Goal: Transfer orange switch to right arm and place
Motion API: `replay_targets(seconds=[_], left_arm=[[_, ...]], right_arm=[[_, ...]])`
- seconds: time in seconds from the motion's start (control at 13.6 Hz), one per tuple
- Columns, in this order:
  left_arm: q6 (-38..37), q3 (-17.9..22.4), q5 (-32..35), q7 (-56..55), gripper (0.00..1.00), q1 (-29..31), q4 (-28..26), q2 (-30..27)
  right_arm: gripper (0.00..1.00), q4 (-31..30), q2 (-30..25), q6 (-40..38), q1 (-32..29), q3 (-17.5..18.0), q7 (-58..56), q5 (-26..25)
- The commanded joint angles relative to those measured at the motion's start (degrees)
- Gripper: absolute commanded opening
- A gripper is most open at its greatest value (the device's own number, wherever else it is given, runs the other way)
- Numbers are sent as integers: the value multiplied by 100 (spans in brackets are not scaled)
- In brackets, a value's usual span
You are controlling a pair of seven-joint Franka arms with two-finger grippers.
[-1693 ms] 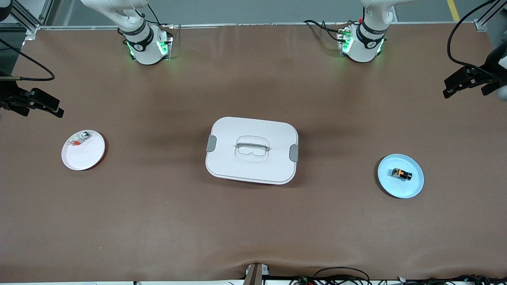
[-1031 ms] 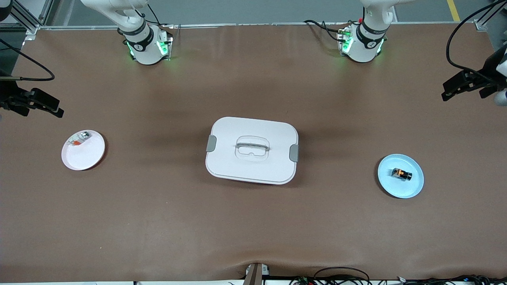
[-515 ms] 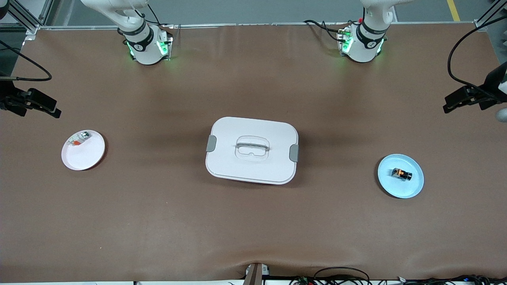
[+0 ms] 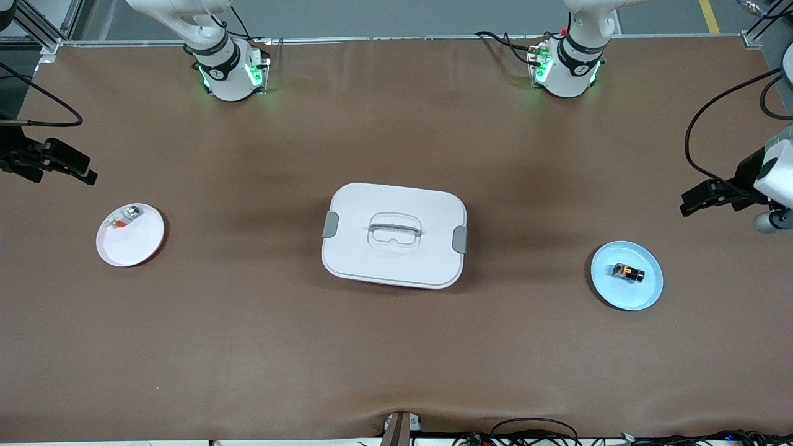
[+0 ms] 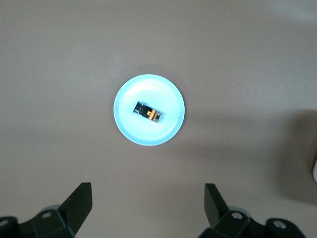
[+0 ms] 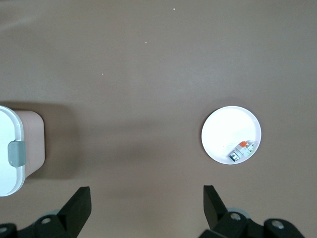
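Compared with the earlier front views, the left gripper (image 4: 686, 207) has been carried down along the left arm's end of the brown-covered table (image 4: 396, 347) and is now held in the air over bare cover just beside the round light-blue plate (image 4: 644, 296); before, it was seen higher up that edge of the view. Its two black fingers (image 5: 79, 203) are spread wide, with nothing between them, as is shown in the left wrist view, where the plate (image 5: 171, 101) is framed ahead of the fingertips. The right gripper (image 4: 85, 175) has hardly shifted and is kept waiting over the right arm's end of the table, its fingers (image 6: 79, 206) likewise spread wide and empty.

The orange switch (image 4: 628, 272), a tiny black rectangular block with an orange face, has not been moved: it lies on its side at the middle of the light-blue plate, untouched, apart from the left gripper. In the left wrist view the switch (image 5: 148, 113) is seen lying at a slant on the plate.

The white rectangular lidded box with grey side clips (image 4: 394, 235) stays closed at the middle of the table. The round white plate (image 4: 139, 244) near the right gripper holds the small whitish-silver part with a red-orange bit (image 4: 124, 218) at its rim, unchanged.

No brand, label or readable writing can be made out on any item.
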Motion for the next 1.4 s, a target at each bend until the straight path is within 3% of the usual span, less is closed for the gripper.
replay_targets(seconds=[0.0, 0.52, 0.81, 1.33], left_arm=[[218, -30, 235, 77, 100, 41, -20, 151], [1025, -39, 227, 831, 100, 286, -326, 714], [2115, -39, 210, 1018, 100, 401, -942, 907], [2890, -48, 236, 1544, 100, 375, -995, 1698]], right_arm=[[100, 33, -10, -5, 22, 51, 50, 38], [100, 24, 86, -5, 364, 51, 59, -5], [100, -11, 183, 13, 970, 51, 15, -32], [100, -20, 166, -470, 2236, 51, 1112, -32]])
